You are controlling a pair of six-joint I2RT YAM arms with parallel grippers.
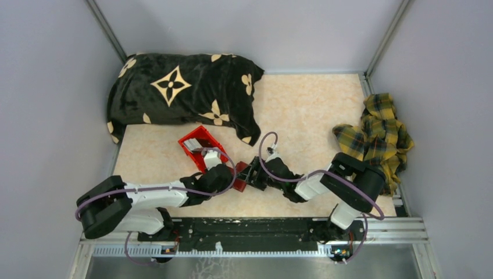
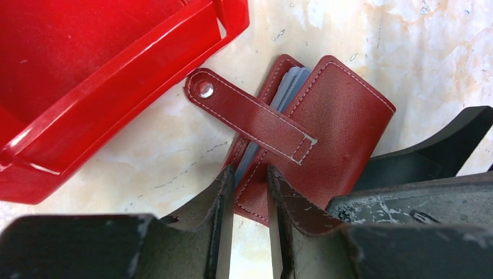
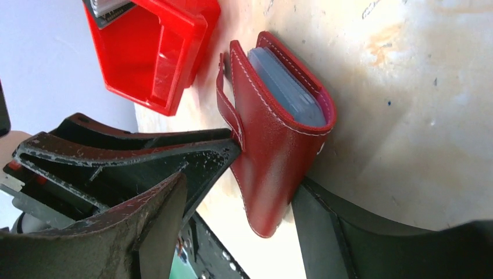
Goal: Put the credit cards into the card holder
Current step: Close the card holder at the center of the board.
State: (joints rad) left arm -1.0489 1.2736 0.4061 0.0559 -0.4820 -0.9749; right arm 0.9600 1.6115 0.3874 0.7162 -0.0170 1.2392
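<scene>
The dark-red card holder [image 2: 343, 125] lies folded on the table, its snap strap [image 2: 247, 116] loose across the front cover; blue-grey lining [image 3: 285, 87] shows inside. In the top view it [image 1: 240, 170] sits between both grippers. My left gripper [image 2: 250, 173] points down at its corner, jaws a narrow gap apart astride the cover's edge. My right gripper [image 3: 241, 186] stands open and wide around the holder's near end, one finger [image 3: 325, 226] under its back. Pale credit cards [image 1: 199, 138] lie in the red bin, and their edge [image 3: 107, 7] shows in the right wrist view.
The red plastic bin [image 1: 200, 150] stands just left of the holder, close to my left gripper [image 1: 228, 174]. A black cushion with tan flowers [image 1: 180, 93] lies at the back left. A yellow plaid cloth [image 1: 378, 136] is bunched at the right wall.
</scene>
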